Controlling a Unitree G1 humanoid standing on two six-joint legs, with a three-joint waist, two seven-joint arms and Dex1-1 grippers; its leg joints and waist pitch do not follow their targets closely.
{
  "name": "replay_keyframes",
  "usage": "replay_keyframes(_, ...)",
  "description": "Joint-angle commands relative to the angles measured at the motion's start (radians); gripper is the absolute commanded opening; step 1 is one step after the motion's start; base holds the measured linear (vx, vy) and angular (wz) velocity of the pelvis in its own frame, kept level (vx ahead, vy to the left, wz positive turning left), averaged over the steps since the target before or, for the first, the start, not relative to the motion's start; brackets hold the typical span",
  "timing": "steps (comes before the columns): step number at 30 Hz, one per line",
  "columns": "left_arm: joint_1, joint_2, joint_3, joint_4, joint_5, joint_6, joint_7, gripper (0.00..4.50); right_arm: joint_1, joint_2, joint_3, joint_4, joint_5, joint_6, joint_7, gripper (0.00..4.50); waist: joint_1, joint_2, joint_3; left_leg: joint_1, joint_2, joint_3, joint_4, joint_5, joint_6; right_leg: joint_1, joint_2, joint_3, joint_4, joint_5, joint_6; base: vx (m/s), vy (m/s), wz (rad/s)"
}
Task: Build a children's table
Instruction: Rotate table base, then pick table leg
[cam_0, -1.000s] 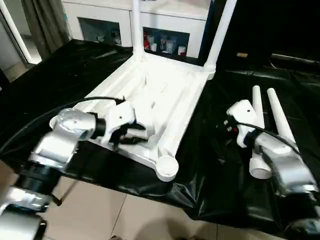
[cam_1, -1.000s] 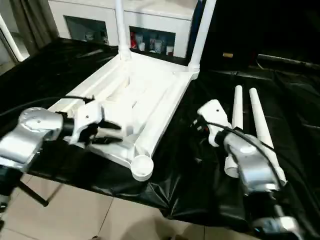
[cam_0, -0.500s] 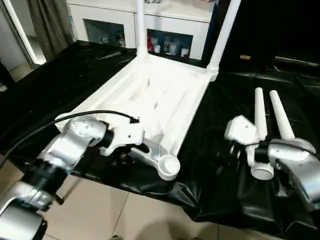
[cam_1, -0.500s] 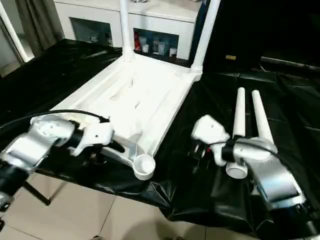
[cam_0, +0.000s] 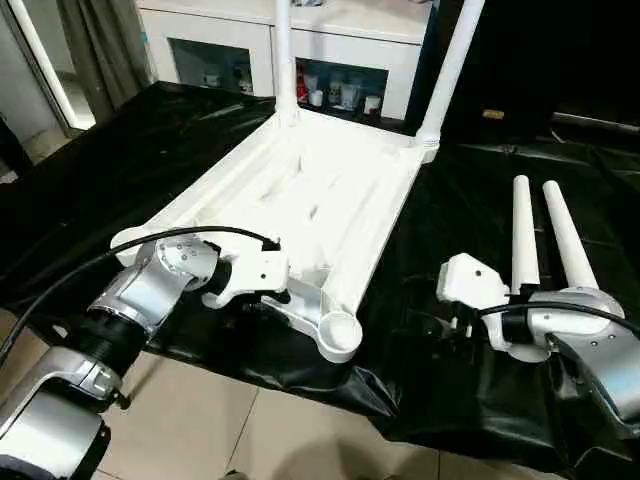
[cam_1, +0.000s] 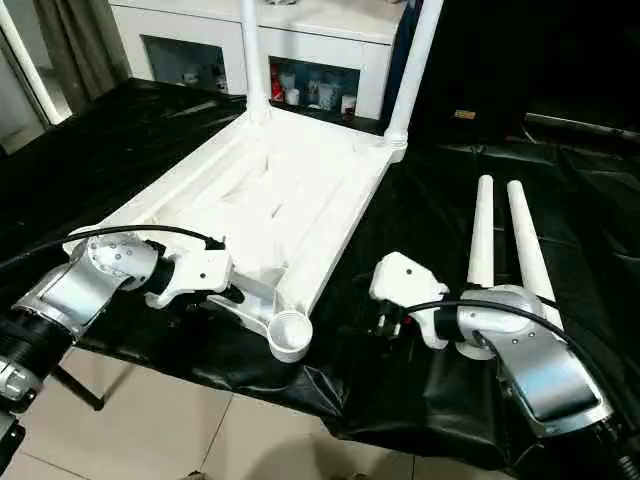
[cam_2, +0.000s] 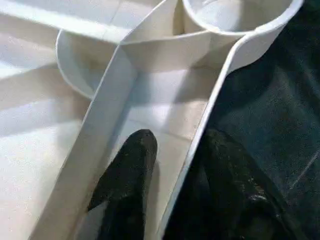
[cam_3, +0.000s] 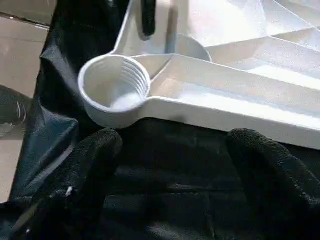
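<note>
The children's table top (cam_0: 330, 190) lies upside down on the black cloth. Two white legs (cam_0: 284, 60) (cam_0: 452, 70) stand in its far corner sockets. Two loose legs (cam_0: 521, 230) (cam_0: 566, 235) lie side by side on the right. My left gripper (cam_2: 177, 142) is at the top's near rim, open. One finger (cam_2: 132, 165) is inside the rim wall and the other is outside it. My right gripper (cam_3: 175, 142) stands open low over the cloth, just right of the empty near socket (cam_3: 114, 87), with nothing between its fingers.
The black cloth (cam_0: 450, 250) covers the work surface and hangs over its near edge above a tiled floor (cam_0: 200, 430). A white cabinet with glass doors (cam_0: 340, 70) stands behind the table top. A cable (cam_0: 90, 270) loops from my left forearm.
My left gripper has moved down to the near rim. The right gripper has come left and lower, towards the near socket. The camera has shifted.
</note>
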Motion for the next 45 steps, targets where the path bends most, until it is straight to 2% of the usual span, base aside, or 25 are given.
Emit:
replay_keyframes(1,-0.02,-0.003,0.01,0.016,0.008,-0.011,0.012,1.53,0.004,-0.005,0.008,-0.017,-0.006,0.014,-0.003,3.83,0.003,0.003,-0.069,0.013,0.022,-0.015,-0.07,-0.25,0.017,0.052,-0.045,0.041,-0.077,-0.285,-0.189,0.0,0.0,0.0)
replay_keyframes(2,-0.019,-0.003,0.012,0.017,0.008,-0.011,0.012,1.26,0.004,-0.004,0.01,-0.018,-0.006,0.014,-0.003,3.83,0.004,0.003,-0.07,0.013,0.021,-0.015,-0.069,-0.254,0.015,0.052,-0.047,0.042,-0.078,-0.297,-0.185,0.0,0.0,0.0)
replay_keyframes(9,-0.021,-0.006,0.017,0.036,0.01,-0.001,0.023,0.8,-0.004,0.001,0.014,-0.011,-0.008,0.017,-0.005,3.83,0.004,0.004,-0.069,0.013,0.023,-0.017,-0.071,-0.263,0.01,0.051,-0.048,0.041,-0.08,-0.318,-0.176,0.0,0.0,0.0)
replay_keyframes(10,-0.023,-0.008,0.021,0.04,0.007,0.006,0.029,0.76,-0.005,0.003,0.015,-0.01,-0.008,0.018,-0.007,3.83,0.002,0.002,-0.069,0.009,0.022,-0.018,-0.072,-0.258,0.01,0.054,-0.047,0.04,-0.079,-0.316,-0.174,0.0,0.0,0.0)
replay_keyframes(11,-0.025,-0.014,0.03,0.049,0.004,0.023,0.039,0.7,-0.004,0.007,0.014,-0.008,-0.008,0.02,-0.013,3.83,0.001,0.005,-0.07,0.009,0.021,-0.018,-0.071,-0.253,0.011,0.055,-0.048,0.04,-0.078,-0.308,-0.175,0.0,0.0,0.0)
replay_keyframes(13,-0.027,-0.018,0.036,0.054,0.003,0.035,0.047,0.56,-0.003,0.01,0.013,-0.006,-0.009,0.022,-0.017,3.83,-0.003,0.003,-0.07,0.009,0.02,-0.017,-0.069,-0.249,0.013,0.054,-0.047,0.04,-0.079,-0.298,-0.181,0.0,0.0,0.0)
replay_keyframes(16,-0.039,-0.033,0.061,0.082,0.007,0.106,0.106,0.5,-0.009,0.019,0.014,0.025,-0.042,0.022,-0.061,3.83,-0.01,0.003,-0.07,0.004,0.017,-0.017,-0.068,-0.239,0.015,0.057,-0.046,0.039,-0.078,-0.302,-0.18,0.0,0.0,0.0)
replay_keyframes(19,-0.041,-0.038,0.072,0.088,0.005,0.106,0.13,0.32,-0.015,0.025,0.013,0.048,-0.065,0.023,-0.091,3.83,-0.019,0.0,-0.068,-0.002,0.014,-0.02,-0.069,-0.249,0.012,0.061,-0.045,0.034,-0.082,-0.349,-0.167,0.0,0.0,0.0)
replay_keyframes(20,-0.043,-0.04,0.077,0.09,0.01,0.11,0.151,0.25,-0.019,0.031,0.012,0.061,-0.077,0.031,-0.111,3.83,-0.021,0.001,-0.07,-0.007,0.012,-0.023,-0.068,-0.235,0.011,0.065,-0.046,0.032,-0.084,-0.376,-0.143,0.0,0.0,0.0)
replay_keyframes(21,-0.044,-0.04,0.08,0.092,0.017,0.113,0.168,0.21,-0.023,0.037,0.01,0.069,-0.083,0.045,-0.127,3.83,-0.023,0.001,-0.071,-0.008,0.012,-0.024,-0.068,-0.23,0.012,0.065,-0.045,0.031,-0.083,-0.369,-0.139,0.0,0.0,0.0)
replay_keyframes(23,-0.042,-0.046,0.083,0.097,0.024,0.116,0.195,0.14,-0.033,0.059,-0.001,0.093,-0.089,0.077,-0.17,3.83,-0.028,0.005,-0.071,-0.006,0.01,-0.026,-0.067,-0.23,0.011,0.062,-0.042,0.031,-0.083,-0.347,-0.148,0.0,0.0,0.0)
replay_keyframes(25,-0.039,-0.048,0.08,0.097,0.03,0.096,0.21,0.09,-0.037,0.074,-0.01,0.104,-0.088,0.091,-0.191,3.83,-0.028,0.007,-0.072,-0.004,0.01,-0.027,-0.066,-0.231,0.01,0.061,-0.041,0.032,-0.083,-0.328,-0.157,0.0,0.0,0.0)
replay_keyframes(26,-0.039,-0.049,0.08,0.097,0.032,0.091,0.214,0.03,-0.038,0.076,-0.011,0.106,-0.088,0.092,-0.194,3.83,-0.028,0.008,-0.073,-0.002,0.01,-0.028,-0.065,-0.23,0.011,0.062,-0.04,0.034,-0.081,-0.301,-0.173,0.0,0.0,0.0)
replay_keyframes(28,-0.038,-0.056,0.084,0.105,0.018,0.037,0.21,0.01,-0.043,0.092,-0.022,0.113,-0.086,0.101,-0.215,3.83,-0.026,0.014,-0.073,0.001,0.011,-0.028,-0.063,-0.222,0.013,0.061,-0.038,0.036,-0.08,-0.263,-0.19,0.0,0.0,0.0)
replay_keyframes(30,-0.036,-0.061,0.086,0.111,0.005,-0.01,0.198,0.01,-0.046,0.104,-0.033,0.113,-0.081,0.104,-0.228,3.83,-0.024,0.01,-0.076,0.001,0.009,-0.027,-0.061,-0.211,0.017,0.063,-0.036,0.036,-0.077,-0.231,-0.2,0.0,0.0,0.0)
replay_keyframes(31,-0.033,-0.063,0.087,0.114,-0.004,-0.044,0.185,0.01,-0.047,0.112,-0.04,0.112,-0.077,0.108,-0.236,3.83,-0.022,0.015,-0.077,0.003,0.011,-0.027,-0.061,-0.208,0.017,0.063,-0.037,0.037,-0.074,-0.217,-0.207,0.0,0.0,0.0)
replay_keyframes(32,-0.026,-0.066,0.088,0.117,-0.029,-0.094,0.149,0.01,-0.056,0.131,-0.061,0.107,-0.067,0.117,-0.263,3.83,-0.018,0.02,-0.078,0.005,0.011,-0.026,-0.06,-0.197,0.021,0.06,-0.036,0.039,-0.072,-0.173,-0.223,0.0,0.0,0.0)
replay_keyframes(33,-0.025,-0.066,0.088,0.117,-0.032,-0.098,0.145,0.01,-0.057,0.133,-0.063,0.106,-0.066,0.118,-0.267,3.83,-0.017,0.019,-0.078,0.007,0.012,-0.025,-0.061,-0.2,0.02,0.059,-0.036,0.039,-0.072,-0.167,-0.228,0.0,0.0,0.0)
replay_keyframes(35,-0.015,-0.07,0.096,0.113,-0.057,-0.111,0.117,0.01,-0.077,0.164,-0.104,0.106,-0.047,0.154,-0.315,3.83,-0.012,0.022,-0.076,0.014,0.014,-0.023,-0.063,-0.219,0.013,0.056,-0.036,0.04,-0.07,-0.166,-0.241,0.0,0.0,0.0)
replay_keyframes(38,-0.009,-0.075,0.107,0.116,-0.07,-0.152,0.111,0.01,-0.098,0.194,-0.146,0.108,-0.024,0.203,-0.359,3.83,-0.001,0.026,-0.076,0.018,0.016,-0.022,-0.064,-0.22,0.001,0.055,-0.036,0.042,-0.068,-0.169,-0.241,0.0,0.0,0.0)
replay_keyframes(40,-0.007,-0.081,0.108,0.135,-0.087,-0.217,0.083,0.01,-0.109,0.2,-0.152,0.109,-0.051,0.234,-0.394,3.83,0.004,0.027,-0.075,0.02,0.015,-0.021,-0.065,-0.222,-0.006,0.054,-0.036,0.043,-0.069,-0.169,-0.236,0.0,0.0,0.0)
replay_keyframes(41,-0.006,-0.079,0.106,0.138,-0.084,-0.23,0.085,0.01,-0.113,0.2,-0.151,0.109,-0.067,0.242,-0.41,3.83,0.006,0.026,-0.076,0.016,0.015,-0.022,-0.066,-0.212,-0.013,0.058,-0.036,0.043,-0.065,-0.159,-0.233,0.0,0.0,0.0)
replay_keyframes(45,-0.003,-0.074,0.101,0.151,-0.075,-0.265,0.086,0.01,-0.125,0.21,-0.157,0.109,-0.087,0.268,-0.445,3.83,0.007,0.025,-0.076,0.014,0.013,-0.022,-0.066,-0.219,-0.021,0.059,-0.04,0.044,-0.066,-0.177,-0.215,0.0,0.0,0.0)
